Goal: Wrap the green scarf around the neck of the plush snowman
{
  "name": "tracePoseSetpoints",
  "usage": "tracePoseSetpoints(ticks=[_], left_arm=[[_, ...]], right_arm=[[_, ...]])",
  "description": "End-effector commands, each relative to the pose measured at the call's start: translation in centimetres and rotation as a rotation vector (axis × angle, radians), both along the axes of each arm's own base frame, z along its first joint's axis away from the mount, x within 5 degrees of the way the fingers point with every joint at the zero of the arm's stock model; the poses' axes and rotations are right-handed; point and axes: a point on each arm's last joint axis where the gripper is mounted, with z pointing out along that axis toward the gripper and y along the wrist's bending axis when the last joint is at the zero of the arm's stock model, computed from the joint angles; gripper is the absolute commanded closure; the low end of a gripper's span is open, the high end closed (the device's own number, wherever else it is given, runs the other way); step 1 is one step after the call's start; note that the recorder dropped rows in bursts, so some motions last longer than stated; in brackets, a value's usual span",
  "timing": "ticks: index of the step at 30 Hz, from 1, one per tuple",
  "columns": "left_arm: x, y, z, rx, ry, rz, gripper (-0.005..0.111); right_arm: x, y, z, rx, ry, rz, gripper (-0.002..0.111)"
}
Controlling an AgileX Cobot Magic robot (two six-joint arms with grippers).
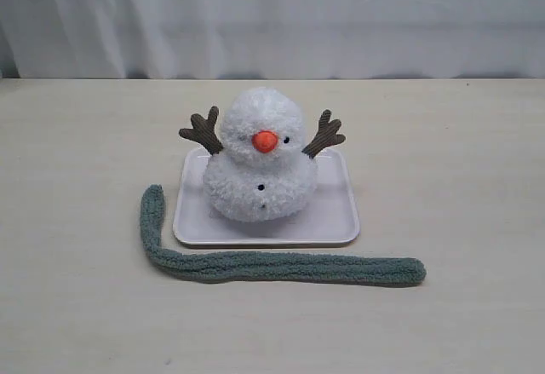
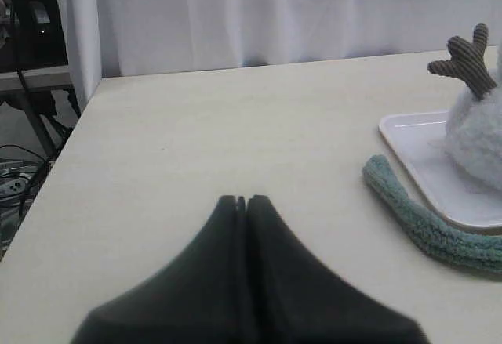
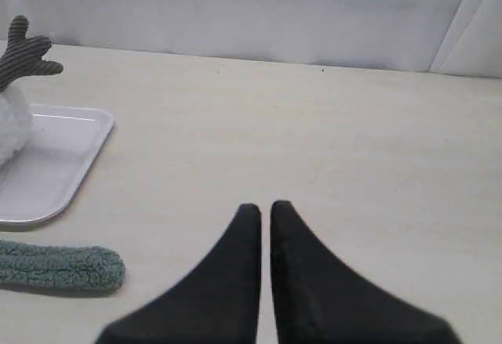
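The plush snowman (image 1: 258,165) sits upright on a white tray (image 1: 336,221), carrot nose facing the camera, twig arms raised. Its neck (image 1: 234,159) is bare. The green scarf (image 1: 281,267) lies flat on the table in an L shape, along the tray's front edge and up its left side. My left gripper (image 2: 241,199) is shut and empty, hovering over bare table left of the scarf's end (image 2: 376,173). My right gripper (image 3: 265,206) is shut with a hairline gap, empty, right of the scarf's other end (image 3: 94,267). Neither gripper shows in the exterior view.
A white curtain (image 1: 272,16) hangs behind the table's far edge. In the left wrist view the table's left edge (image 2: 67,148) drops off beside cables and a stand. The snowman's twig arm (image 3: 23,50) and tray corner (image 3: 78,140) show in the right wrist view.
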Motion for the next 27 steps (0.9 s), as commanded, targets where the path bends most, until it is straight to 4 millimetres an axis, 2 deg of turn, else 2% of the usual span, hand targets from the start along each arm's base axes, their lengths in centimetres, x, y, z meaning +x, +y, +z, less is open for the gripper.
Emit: tracePoseSetpoints(ticks=[1, 9, 11, 12, 14, 16, 17, 23, 27], left_arm=[[0.0, 0.0, 0.0, 0.003, -0.011, 0.003, 0.107], [0.0, 0.0, 0.0, 0.003, -0.011, 0.003, 0.107], [0.0, 0.0, 0.0, 0.003, -0.011, 0.003, 0.107], [0.0, 0.0, 0.0, 0.003, -0.011, 0.003, 0.107], [0.0, 0.0, 0.0, 0.003, -0.011, 0.003, 0.107], [0.0, 0.0, 0.0, 0.003, -0.011, 0.003, 0.107], [0.0, 0.0, 0.0, 0.003, -0.011, 0.003, 0.107], [0.0, 0.0, 0.0, 0.003, -0.011, 0.003, 0.107], [0.0, 0.0, 0.0, 0.003, -0.011, 0.003, 0.107]], right_arm=[[0.1, 0.0, 0.7, -0.01, -0.089, -0.002, 0.104], [0.1, 0.0, 3.9, -0.029, -0.439, -0.003, 0.104], [-0.2, 0.0, 5.0, -0.036, -0.571, -0.003, 0.104], [-0.4, 0.0, 5.6, -0.012, -0.641, -0.006, 0.104], [-0.8, -0.2, 6.6, 0.262, -0.767, 0.01, 0.104], [-1.0, -0.2, 6.9, 0.484, -0.812, 0.046, 0.104], [-1.1, -0.2, 7.0, 0.499, -0.825, 0.055, 0.104], [-1.7, 1.6, 7.9, 0.305, -0.908, 0.244, 0.104], [-1.6, 1.4, 9.5, 0.319, -0.767, 0.194, 0.104]])
